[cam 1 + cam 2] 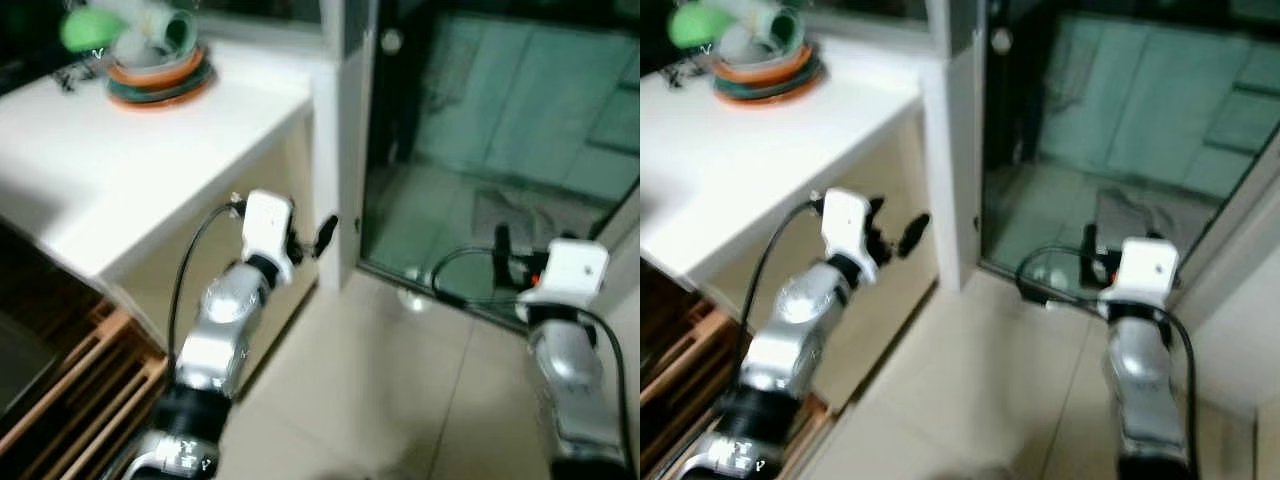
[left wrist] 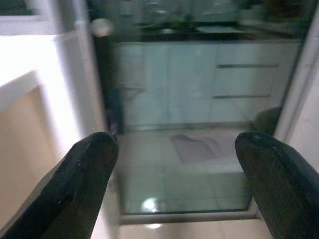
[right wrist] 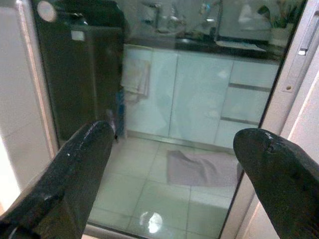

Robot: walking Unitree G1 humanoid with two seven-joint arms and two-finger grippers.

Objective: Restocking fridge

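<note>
- Before a glass sliding door [image 1: 500, 130], the left gripper [image 2: 174, 184] and right gripper [image 3: 174, 179] both hang with fingers spread, holding nothing.
- On the white counter [image 1: 120, 170], blurred stacked orange and green bowls [image 1: 158, 72] are hard to make out.
- Behind the glass, pale cabinets [image 3: 199, 99] run crosswise; I cannot pick out a fridge.

Head stereo pair looks forward and down over both arms toward a glass door [image 1: 500, 150]. Each wrist view faces it along spread fingers; all share the floor mat [image 3: 199, 168] beyond.
</note>
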